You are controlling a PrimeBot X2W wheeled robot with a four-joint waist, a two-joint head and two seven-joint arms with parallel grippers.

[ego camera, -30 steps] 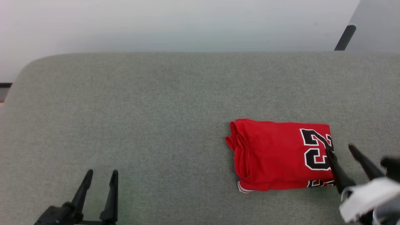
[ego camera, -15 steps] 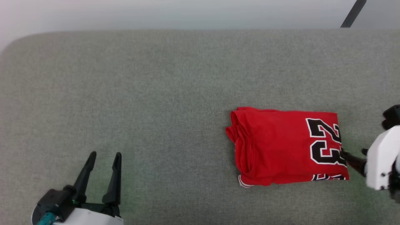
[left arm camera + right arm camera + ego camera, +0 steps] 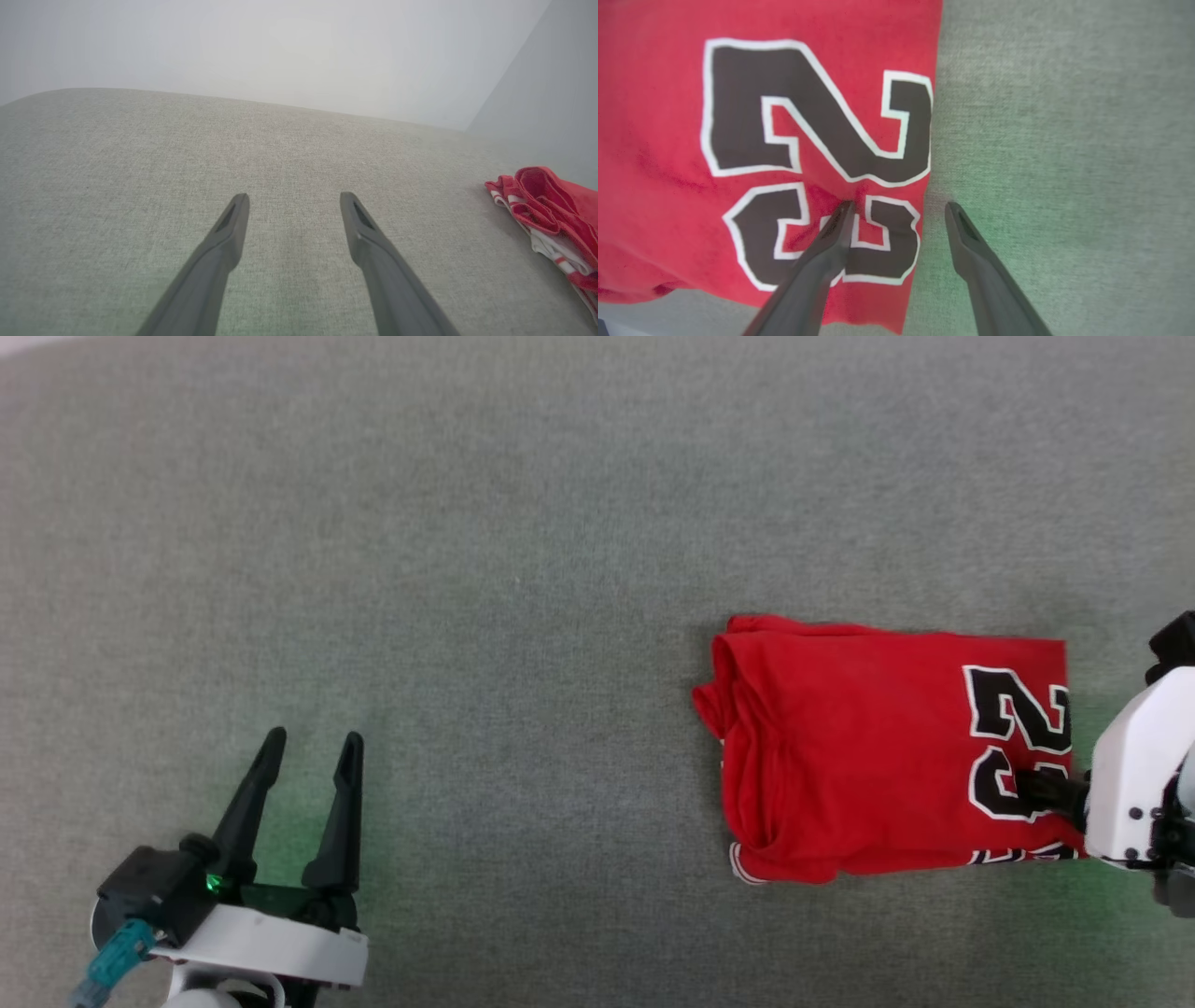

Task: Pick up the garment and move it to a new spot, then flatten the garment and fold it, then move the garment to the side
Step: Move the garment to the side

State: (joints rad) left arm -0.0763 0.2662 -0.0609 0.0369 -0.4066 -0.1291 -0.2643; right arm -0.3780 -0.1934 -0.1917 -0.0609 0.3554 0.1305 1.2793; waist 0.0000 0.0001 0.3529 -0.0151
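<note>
**Item 1: left pincer**. Nearest, at the lower left of the head view. Both dark fingers are spread wide over the desk with nothing between them, well apart from the garment.

**Item 2: right pincer**. At the lower right. The jaws stand wide apart and grip nothing. They straddle the garment's right-hand edge, with one finger pressing down on the black numerals and the other over the grey covering just beside the edge.

**Item 3: garment**. A red jersey, folded into a compact oblong of several layers and lying flat on the right part of the desk. Stacked folds and a bit of red-and-white striped trim show at its left end.

**Item 4: desk.** Grey and cloth-covered, running on past the jersey to a rounded far edge. In the left wrist view a pale wall stands behind it.

**Status, by judgement.** Flattening and folding look done. The jersey sits toward one side, so the last move is either complete or in hand. The right pincer's stance across the edge would suit a fresh grip or a let-go, and which it is cannot be told. Left to do: at most the shift to the side
</note>
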